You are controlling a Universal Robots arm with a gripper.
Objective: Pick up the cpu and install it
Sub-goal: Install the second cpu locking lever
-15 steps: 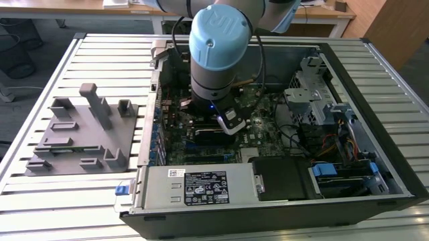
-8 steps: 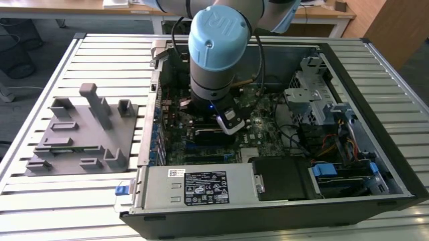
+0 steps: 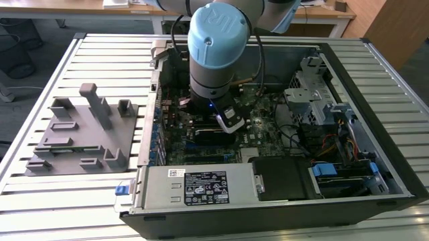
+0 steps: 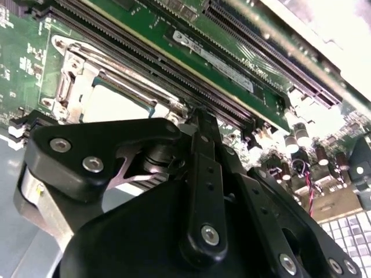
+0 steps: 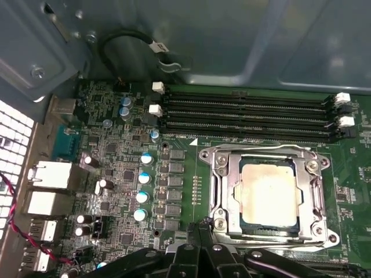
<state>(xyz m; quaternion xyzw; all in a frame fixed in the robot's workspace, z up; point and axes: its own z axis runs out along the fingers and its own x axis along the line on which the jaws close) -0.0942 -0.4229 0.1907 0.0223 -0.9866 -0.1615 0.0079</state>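
The cpu (image 5: 269, 194) is a pale silver square lying flat inside the metal socket frame (image 5: 219, 191) on the green motherboard; the second wrist view shows it as a bright square (image 4: 113, 104) in that frame. My gripper (image 5: 202, 226) hovers just beside the socket's edge, its black fingers meeting at the tips with nothing between them. In the second wrist view its black linkages (image 4: 200, 174) fill the foreground, with the tips (image 4: 200, 116) pointing at the memory slots. In the exterior view the gripper (image 3: 224, 129) is lowered into the open computer case, over the middle of the board.
Empty black memory slots (image 5: 249, 116) run along one side of the socket. Capacitors (image 5: 142, 176) and rear ports (image 5: 49, 174) lie on another side. A drive cage (image 3: 315, 100) and power supply (image 3: 201, 188) crowd the case. A grey parts fixture (image 3: 80, 135) stands at the exterior view's left.
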